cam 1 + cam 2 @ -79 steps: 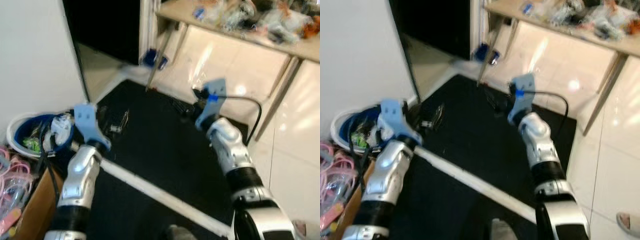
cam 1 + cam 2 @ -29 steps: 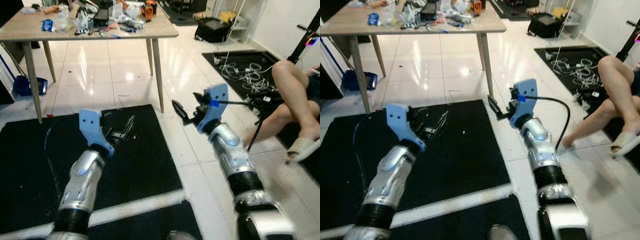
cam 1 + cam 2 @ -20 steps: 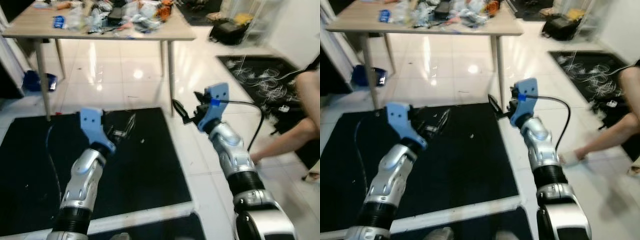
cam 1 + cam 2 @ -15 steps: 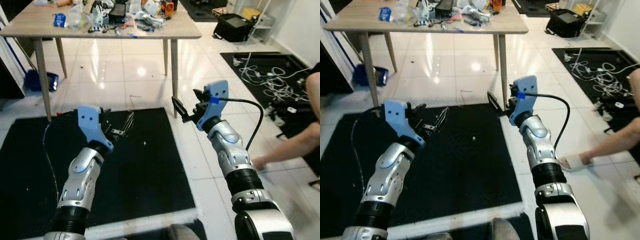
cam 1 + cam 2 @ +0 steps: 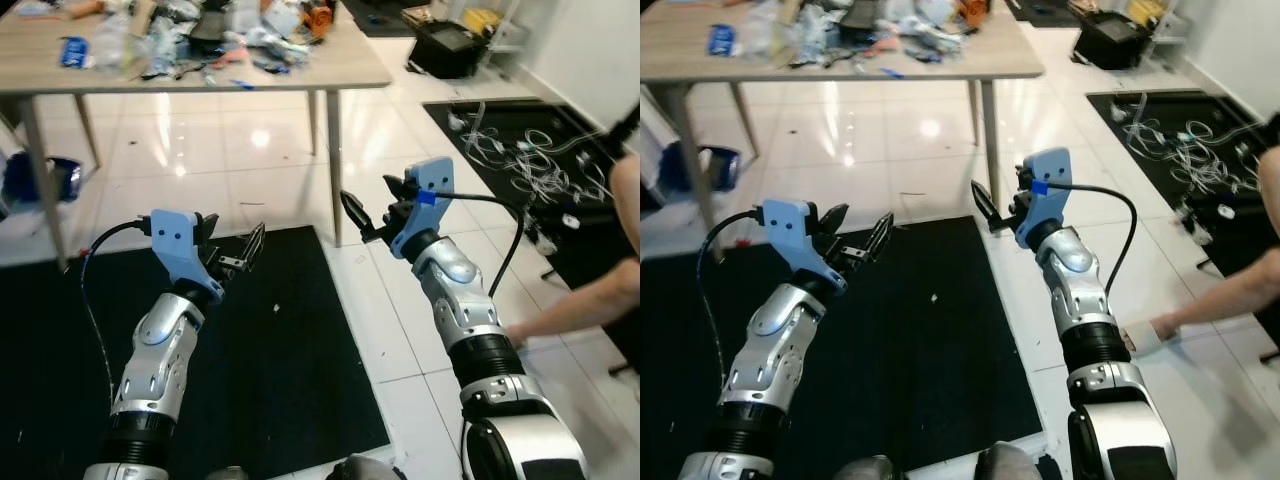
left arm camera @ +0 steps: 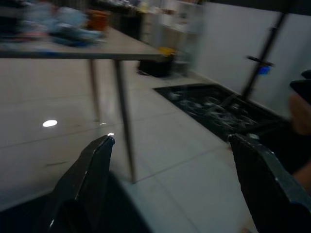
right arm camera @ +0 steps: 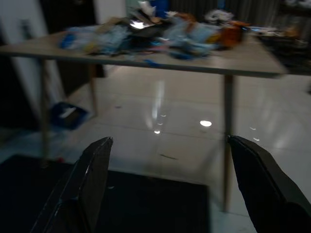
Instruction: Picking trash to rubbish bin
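- We face a wooden table (image 5: 330,68) standing far ahead on a glossy white tiled floor (image 5: 200,150), its top piled with a litter of wrappers and packets (image 5: 190,30) that looks like the trash
- Our left gripper (image 5: 854,236) is raised in front of us on the left, above the black mat (image 5: 270,350); its two black fingers (image 5: 880,232) are spread apart and nothing sits between them
- Our right gripper (image 5: 990,212) is raised on the right, over the edge where the mat meets the tiles, just near of the table's right leg (image 5: 333,165); in the right wrist view both fingers (image 7: 90,184) stand wide apart with nothing held
- A black cable (image 5: 1118,225) loops from the blue mount of the right wrist down along the silver forearm
- The right wrist view looks toward the table, with the heap of trash on top and a blue object (image 7: 68,115) on the floor by the far left leg
- That same blue object (image 5: 35,180) lies on the floor at the far left, under the table's left side
- To the far right there is a second black mat (image 5: 520,140) strewn with white cables (image 5: 500,150), and a black bag (image 5: 440,45) beyond it
- A person's leg and foot (image 5: 1165,325) reach onto the tiles at the right edge, near our right arm
- We cannot make out a rubbish bin among these things
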You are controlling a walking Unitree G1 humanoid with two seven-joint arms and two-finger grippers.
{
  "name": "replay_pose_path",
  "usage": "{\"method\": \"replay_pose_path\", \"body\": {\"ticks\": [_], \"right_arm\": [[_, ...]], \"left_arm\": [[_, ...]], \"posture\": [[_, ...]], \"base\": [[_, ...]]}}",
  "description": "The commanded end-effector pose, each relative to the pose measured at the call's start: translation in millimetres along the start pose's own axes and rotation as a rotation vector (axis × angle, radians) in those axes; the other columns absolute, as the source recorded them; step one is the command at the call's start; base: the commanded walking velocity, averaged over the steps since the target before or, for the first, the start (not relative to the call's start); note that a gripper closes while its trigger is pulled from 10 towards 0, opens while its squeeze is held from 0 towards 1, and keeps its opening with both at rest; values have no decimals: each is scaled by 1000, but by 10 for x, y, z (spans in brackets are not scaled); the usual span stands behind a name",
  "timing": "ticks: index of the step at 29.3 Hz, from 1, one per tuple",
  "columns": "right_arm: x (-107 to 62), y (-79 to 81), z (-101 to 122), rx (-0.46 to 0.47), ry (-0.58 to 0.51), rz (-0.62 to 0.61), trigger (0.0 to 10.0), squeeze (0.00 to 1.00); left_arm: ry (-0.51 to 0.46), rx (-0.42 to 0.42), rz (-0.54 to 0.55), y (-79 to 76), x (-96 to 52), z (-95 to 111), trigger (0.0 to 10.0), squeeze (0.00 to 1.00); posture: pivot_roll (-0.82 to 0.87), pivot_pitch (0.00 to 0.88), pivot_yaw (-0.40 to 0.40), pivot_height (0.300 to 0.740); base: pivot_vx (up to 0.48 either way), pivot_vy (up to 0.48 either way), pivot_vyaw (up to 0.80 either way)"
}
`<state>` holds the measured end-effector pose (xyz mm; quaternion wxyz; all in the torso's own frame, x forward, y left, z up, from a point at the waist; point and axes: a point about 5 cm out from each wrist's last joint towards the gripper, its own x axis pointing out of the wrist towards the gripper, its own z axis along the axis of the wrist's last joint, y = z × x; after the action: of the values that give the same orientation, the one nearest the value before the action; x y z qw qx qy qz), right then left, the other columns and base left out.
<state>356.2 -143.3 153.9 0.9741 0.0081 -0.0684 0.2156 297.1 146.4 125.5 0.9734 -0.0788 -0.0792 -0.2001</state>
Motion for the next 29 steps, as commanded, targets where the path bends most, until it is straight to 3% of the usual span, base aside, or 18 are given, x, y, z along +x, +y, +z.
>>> {"method": "replay_pose_path", "body": {"ticks": [1,16,21,29], "right_arm": [[1,-25,17,-1,-4,-11,10000,0],[1,-18,22,-12,-12,-3,10000,0],[-26,22,43,-38,-42,62,10000,0],[-44,39,23,-21,-32,97,10000,0]], "left_arm": [[12,6,-9,-18,-5,-25,10000,0],[5,24,16,7,-2,-18,10000,0],[6,41,45,44,3,-15,10000,0],[0,74,121,145,-4,6,10000,0]], "posture": [[-40,0,-29,740],[-39,0,-33,740],[-37,0,-34,740],[-36,0,-33,740]], "base": [[469,0,0],[469,0,0],[469,0,0],[469,0,781]]}}
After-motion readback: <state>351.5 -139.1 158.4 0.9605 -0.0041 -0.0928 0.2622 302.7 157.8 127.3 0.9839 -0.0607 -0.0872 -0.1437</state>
